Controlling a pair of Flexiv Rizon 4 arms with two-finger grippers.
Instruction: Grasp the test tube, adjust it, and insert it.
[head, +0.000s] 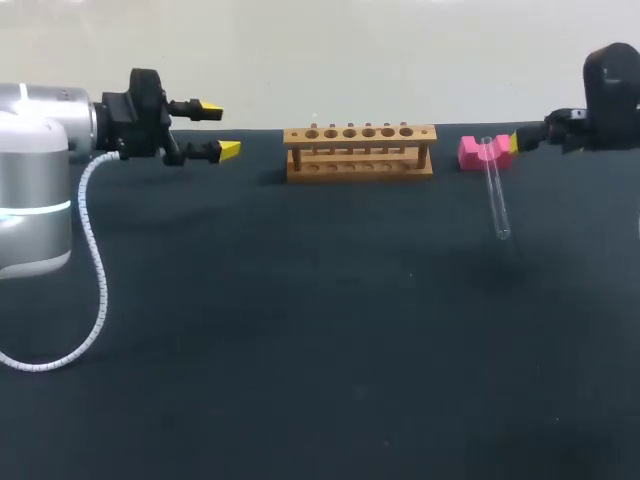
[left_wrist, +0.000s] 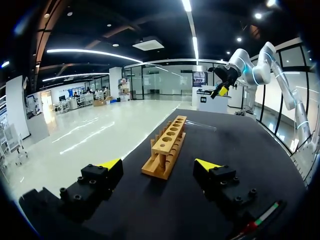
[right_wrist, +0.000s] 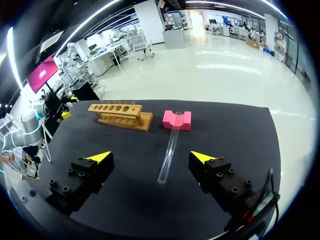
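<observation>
Wooden rack (head: 359, 150) stands at the worktop's (head: 300, 350) twelve o'clock edge in the head view, with a pink block (head: 472, 152) at its three o'clock and the test tube (head: 496, 195) lying from that block toward six o'clock. Left wrist view: left gripper (left_wrist: 159, 164) spread apart, empty, rack at its twelve o'clock. Right wrist view: right gripper (right_wrist: 151, 157) likewise spread, test tube at its twelve o'clock, untouched.
</observation>
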